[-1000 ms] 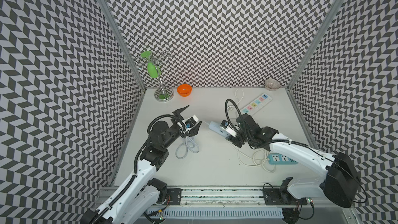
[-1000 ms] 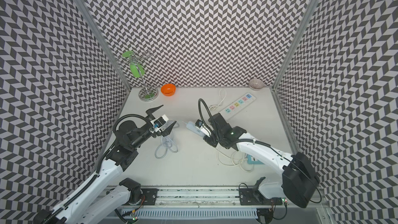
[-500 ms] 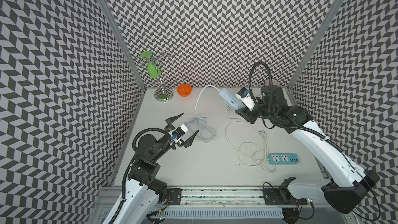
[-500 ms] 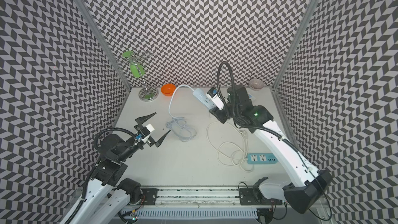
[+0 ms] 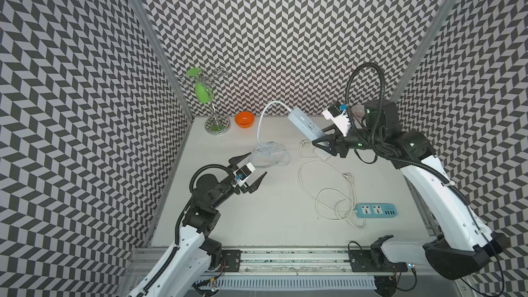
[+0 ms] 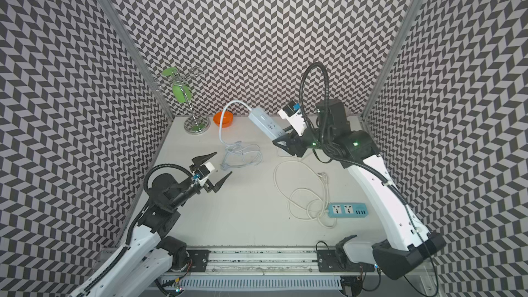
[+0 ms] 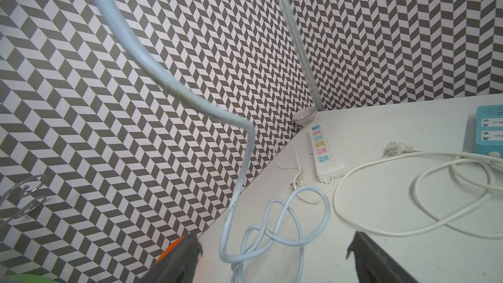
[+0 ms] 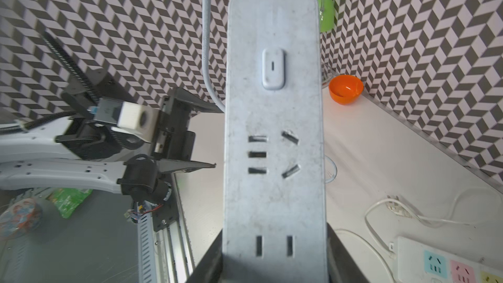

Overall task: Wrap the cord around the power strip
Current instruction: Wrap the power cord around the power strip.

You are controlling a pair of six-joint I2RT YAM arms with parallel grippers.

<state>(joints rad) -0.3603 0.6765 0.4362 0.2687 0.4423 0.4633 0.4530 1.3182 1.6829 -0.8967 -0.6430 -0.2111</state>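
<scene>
Wrapping not begun: I found no turn of the cord (image 5: 259, 127) around the power strip (image 5: 304, 121). The strip was off the worktop (image 5: 271, 218), held tilted in the air near the back wall, with its sockets facing up in both top views. The cord left the strip's far end, arched down and ended in a loose bunch of loops hanging above the worktop. I could not pick out the plug in that bunch. In my judgement all of the winding remained: catch the slack, lead it round the bar turn by turn, and secure the plug end.

The right pincer (image 5: 321, 142) was clenched on the socket end of the strip, one jaw against each long edge, as the right wrist view showed. The left pincer (image 5: 255, 164) stood wide apart and empty, well above the worktop just beside the loops. In the left wrist view the loops lay ahead of it, between its two jaws. It touched nothing that I could see.
</scene>
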